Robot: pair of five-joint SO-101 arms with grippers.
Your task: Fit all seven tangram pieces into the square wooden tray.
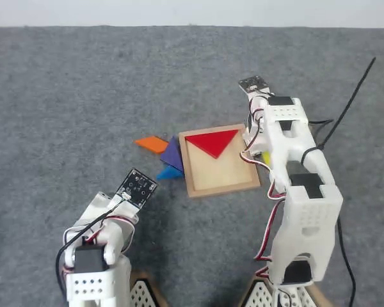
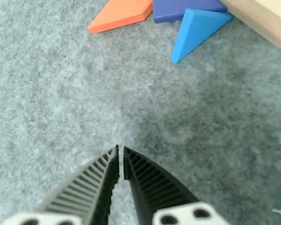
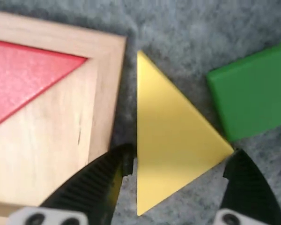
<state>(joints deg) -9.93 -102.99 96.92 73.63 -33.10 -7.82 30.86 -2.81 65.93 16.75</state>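
The square wooden tray lies mid-table with a red triangle in its far half. Just beyond the tray's left rim lie an orange piece, a purple piece and a blue triangle. My right gripper is open, one finger on each side of a yellow triangle that rests on the carpet by the tray rim. A green piece lies beside it. My left gripper is shut on nothing, low over bare carpet short of the blue triangle.
Grey carpet covers the whole table. The right arm stands over the tray's right edge and hides most of the yellow triangle. The left arm sits at the near left. A black cable trails at the right.
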